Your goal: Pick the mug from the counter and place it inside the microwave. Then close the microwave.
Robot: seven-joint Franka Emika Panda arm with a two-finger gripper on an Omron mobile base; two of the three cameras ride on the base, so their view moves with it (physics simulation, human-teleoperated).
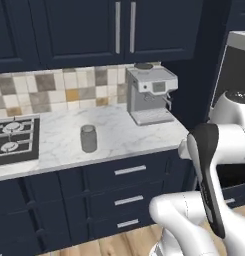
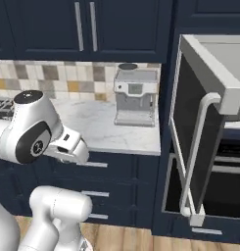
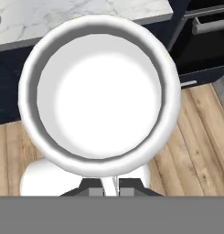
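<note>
Nearest the hand camera, the gripper [image 3: 110, 188] has its two dark fingertips [image 3: 91, 187] pinched close on the handle of the mug [image 3: 99, 98], so it holds the mug; both tips sit outside the rim, one on each side of the handle. The mug is seen from above with its white mouth open to the camera, and it hangs in the air over the wooden floor [image 3: 195, 132], off the counter [image 3: 86, 16], whose marble edge runs along the top of that view. From the base views the arm [image 1: 214, 165] is folded low in front of the navy drawers [image 1: 129, 200], its elbow bent back toward the cameras, and the hand itself is hidden behind the arm's own links. Farther on, a grey jar [image 1: 88, 138] stands upright on the counter, well apart from the coffee machine [image 1: 150, 95] at the back by the tiled wall. A black stove [image 1: 14, 139] lies at the counter's left end. To the right of the counter, the microwave [image 2: 217, 54] stands open: its door [image 2: 192, 132] swings out toward the camera, dark glass inward, with the vertical silver handle [image 2: 196, 152] on the near edge, and the pale inner wall shows above it. Dark cabinets [image 1: 109, 30] hang over the counter.
</note>
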